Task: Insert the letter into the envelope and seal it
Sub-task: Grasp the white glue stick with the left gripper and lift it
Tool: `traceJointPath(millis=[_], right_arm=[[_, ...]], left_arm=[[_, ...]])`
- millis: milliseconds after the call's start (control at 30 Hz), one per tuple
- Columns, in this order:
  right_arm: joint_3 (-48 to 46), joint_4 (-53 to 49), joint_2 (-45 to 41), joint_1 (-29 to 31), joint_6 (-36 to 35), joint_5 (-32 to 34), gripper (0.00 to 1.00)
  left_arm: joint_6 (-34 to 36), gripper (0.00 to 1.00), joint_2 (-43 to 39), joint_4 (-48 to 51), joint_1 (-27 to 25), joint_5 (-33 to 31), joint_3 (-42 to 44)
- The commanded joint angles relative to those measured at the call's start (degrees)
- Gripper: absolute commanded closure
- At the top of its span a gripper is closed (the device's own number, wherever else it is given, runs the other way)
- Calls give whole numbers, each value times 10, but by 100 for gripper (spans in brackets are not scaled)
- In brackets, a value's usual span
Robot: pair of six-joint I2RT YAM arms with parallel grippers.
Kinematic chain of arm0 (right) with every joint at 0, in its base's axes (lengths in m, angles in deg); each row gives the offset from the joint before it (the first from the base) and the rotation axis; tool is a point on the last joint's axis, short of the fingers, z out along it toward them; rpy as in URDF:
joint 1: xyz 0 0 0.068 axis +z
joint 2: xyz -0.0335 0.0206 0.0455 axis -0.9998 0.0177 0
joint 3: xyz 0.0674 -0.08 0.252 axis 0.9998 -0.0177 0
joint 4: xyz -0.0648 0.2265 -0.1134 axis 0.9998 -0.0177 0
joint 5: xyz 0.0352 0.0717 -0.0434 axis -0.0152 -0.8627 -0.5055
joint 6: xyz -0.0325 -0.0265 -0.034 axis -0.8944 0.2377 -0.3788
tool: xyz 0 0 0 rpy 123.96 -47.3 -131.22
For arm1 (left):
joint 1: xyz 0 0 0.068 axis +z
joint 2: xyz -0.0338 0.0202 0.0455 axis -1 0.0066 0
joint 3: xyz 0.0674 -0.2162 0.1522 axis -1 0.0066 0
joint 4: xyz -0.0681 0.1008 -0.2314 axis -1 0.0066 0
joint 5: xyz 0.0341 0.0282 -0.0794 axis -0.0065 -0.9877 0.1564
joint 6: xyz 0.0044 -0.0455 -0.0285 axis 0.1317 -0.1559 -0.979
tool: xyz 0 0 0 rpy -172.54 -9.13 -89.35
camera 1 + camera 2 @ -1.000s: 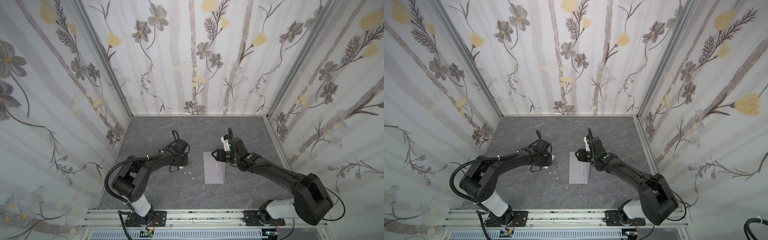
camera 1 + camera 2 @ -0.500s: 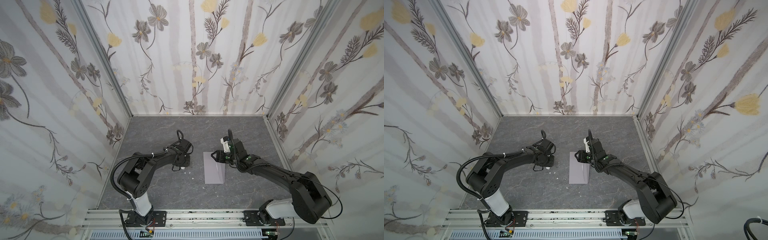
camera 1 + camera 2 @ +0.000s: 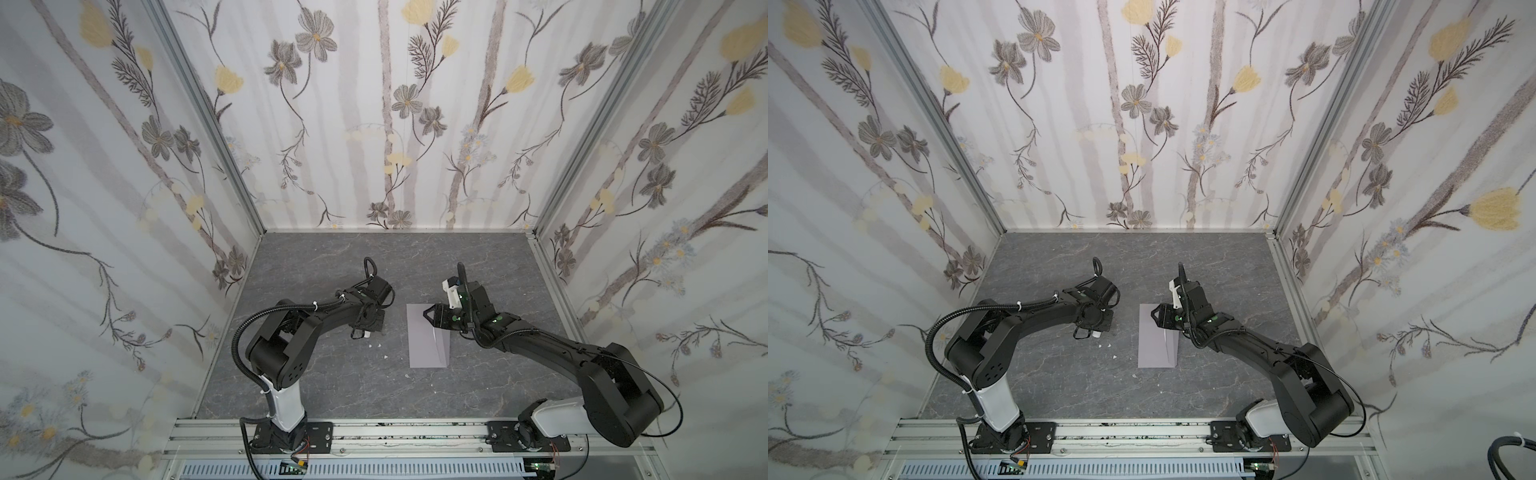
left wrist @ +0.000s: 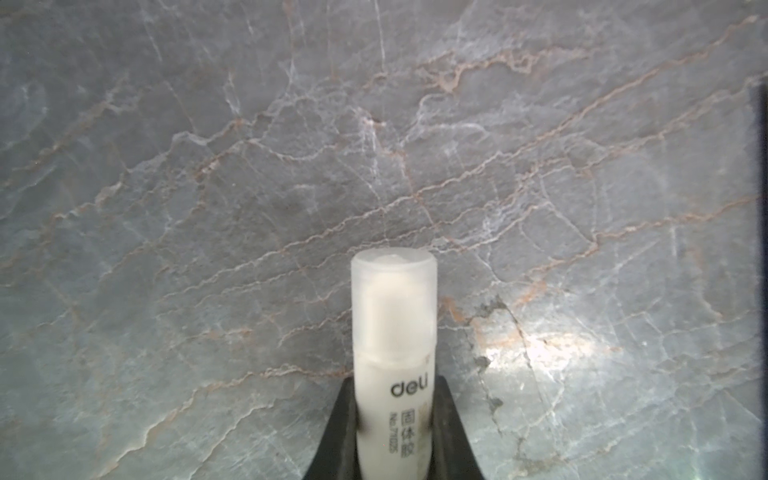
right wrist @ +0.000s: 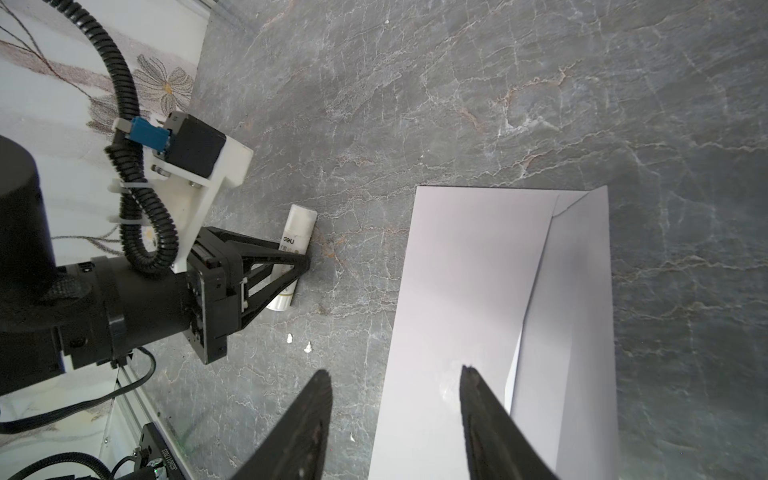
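The grey marble table (image 3: 332,395) carries the envelope (image 3: 424,345) lying flat at its middle, long axis running from the far wall toward the rail side. Its flap (image 5: 569,291) lies along the long edge facing the right arm, folded over the body and perhaps slightly lifted. Whether it is stuck down cannot be told. The letter shows in no view; it may already sit inside the envelope. The right gripper (image 5: 395,370) hangs over the envelope's far end with its fingers well apart, one finger above the paper and one above bare table off the edge opposite the flap. It is clearly the nearer tool. The left gripper (image 5: 305,259) is off that same edge, apart from the envelope, its jaws clamped on a capped white glue stick (image 4: 392,332) that lies on the table, roughly parallel to the envelope's long axis. A few white crumbs (image 5: 307,347) lie between the stick and the envelope.
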State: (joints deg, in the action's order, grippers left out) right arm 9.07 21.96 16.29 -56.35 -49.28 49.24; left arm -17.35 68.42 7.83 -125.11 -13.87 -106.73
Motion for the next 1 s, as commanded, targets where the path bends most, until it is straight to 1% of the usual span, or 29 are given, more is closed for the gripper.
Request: traceJointPath(millis=[0,100,200,367,500,600,700,867,967], right_arm=[[-2,20,-9,-1,1,-4,49],[-5,14,-23,-4,-5,5,48],[-6,3,-36,-11,-8,9,49],[-15,1,-78,-16,-14,15,49],[-26,27,-110,-17,-9,4,49],[-40,74,-126,-17,7,-14,48],[-41,107,-123,-16,24,-26,47],[-35,162,-96,-9,51,-46,46],[-18,164,-80,-7,53,-48,44]], left_arm=[[-4,92,-9,39,0,15,-1],[-13,96,-29,37,1,41,-16],[-28,100,-52,32,1,87,-35],[-44,100,-95,-9,1,173,-45],[-79,100,-134,-99,-1,264,-13],[-100,100,-160,-183,-9,321,22],[-127,100,-176,-261,-27,348,54],[-160,100,-178,-355,-55,362,83],[-191,100,-177,-422,-59,378,108]])
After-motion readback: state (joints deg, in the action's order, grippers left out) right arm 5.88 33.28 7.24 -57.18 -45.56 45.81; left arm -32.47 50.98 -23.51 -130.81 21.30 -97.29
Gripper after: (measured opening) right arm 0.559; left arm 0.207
